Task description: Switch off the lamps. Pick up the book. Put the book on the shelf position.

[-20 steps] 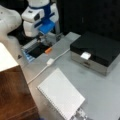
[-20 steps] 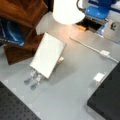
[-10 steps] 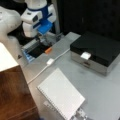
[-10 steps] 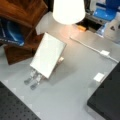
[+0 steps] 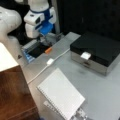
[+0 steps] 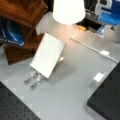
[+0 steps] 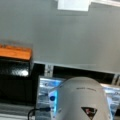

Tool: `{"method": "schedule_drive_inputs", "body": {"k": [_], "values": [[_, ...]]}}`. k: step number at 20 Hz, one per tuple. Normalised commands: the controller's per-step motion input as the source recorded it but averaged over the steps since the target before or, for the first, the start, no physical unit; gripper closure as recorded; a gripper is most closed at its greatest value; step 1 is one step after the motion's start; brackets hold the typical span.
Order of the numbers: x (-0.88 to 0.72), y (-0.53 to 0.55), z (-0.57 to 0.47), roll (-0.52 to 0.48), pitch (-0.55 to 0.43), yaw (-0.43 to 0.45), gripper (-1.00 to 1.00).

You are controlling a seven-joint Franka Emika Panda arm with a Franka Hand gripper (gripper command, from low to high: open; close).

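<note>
Book (image 5: 61,96) with matt white paper cover and wire coil, shelf (image 5: 13,95) of glossy reddish-brown wood, box (image 5: 96,51) with matt black top and metal sides

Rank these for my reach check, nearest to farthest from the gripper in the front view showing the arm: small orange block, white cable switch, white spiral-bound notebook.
From the gripper, at a front view's upper left:
1. Small orange block, just below it.
2. White cable switch, lower, mid-table.
3. White spiral-bound notebook, propped near the bottom.
</note>
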Motion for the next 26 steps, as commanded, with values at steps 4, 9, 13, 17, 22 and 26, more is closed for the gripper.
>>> {"method": "schedule_drive_inputs", "body": {"k": [4, 9, 13, 17, 22, 26], "values": [[-0.38, 0.18, -0.27, 0.047, -0.147, -0.078, -1.0], [-0.35, 0.18, -0.18, 0.097, -0.181, -0.092, -1.0], [-0.3, 0.15, -0.1, 0.106, -0.187, -0.104, 1.0], [-0.28, 0.1, -0.11, 0.1, -0.197, -0.109, 1.0], [-0.27, 0.06, -0.14, 0.095, -0.21, -0.114, 1.0], [-0.28, 0.04, -0.15, 0.085, -0.217, -0.116, 1.0]]}}
